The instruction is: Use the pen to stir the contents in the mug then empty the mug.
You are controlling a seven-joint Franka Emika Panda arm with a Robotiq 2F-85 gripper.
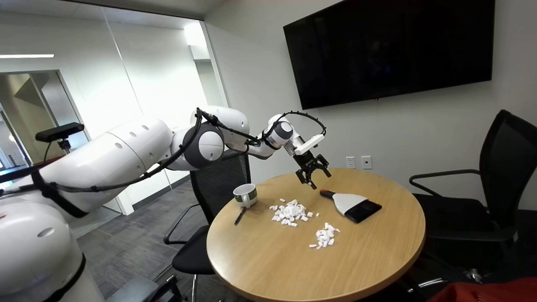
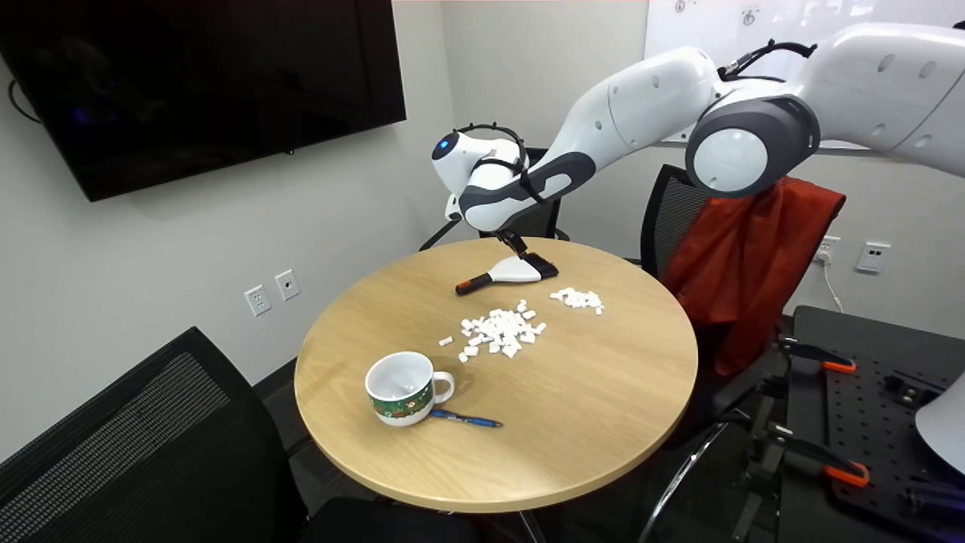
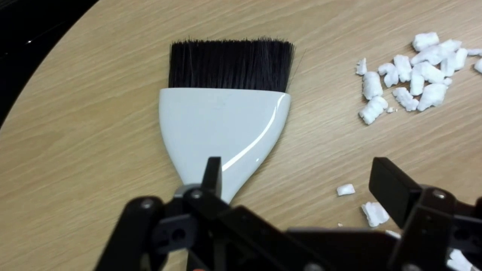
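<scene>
The mug (image 2: pixel 399 407) stands upright on the round wooden surface (image 2: pixel 588 437), close to the near left edge in an exterior view, its handle turned inward and a green patterned band around its wall. Just beside it, the blue pen (image 2: pixel 466 418) lies flat, one end by the mug's foot under the handle, the other towards the right edge; whether pen and mug touch I cannot tell.

The contents (image 2: pixel 499 332) are white bits in two loose groups on the surface, the larger around the middle, the smaller nearer the far right edge. Beyond these, near the far edge, a brush (image 2: pixel 516 269) lies flat, dark bristles to the right, dark handle to the left.

Over that part of the surface hangs the tool (image 3: pixel 295 175), its fingers spread wide; in the wrist view, wood and a few bits show between them, and one finger overlaps the brush's white neck. The white arm (image 2: pixel 648 98) reaches in across the far right edge.

Black chairs (image 2: pixel 151 437) stand around the surface. Past the right edge, a red garment (image 2: pixel 754 256) drapes one chair; past the left edge, a dark screen (image 2: pixel 203 83) hangs.
</scene>
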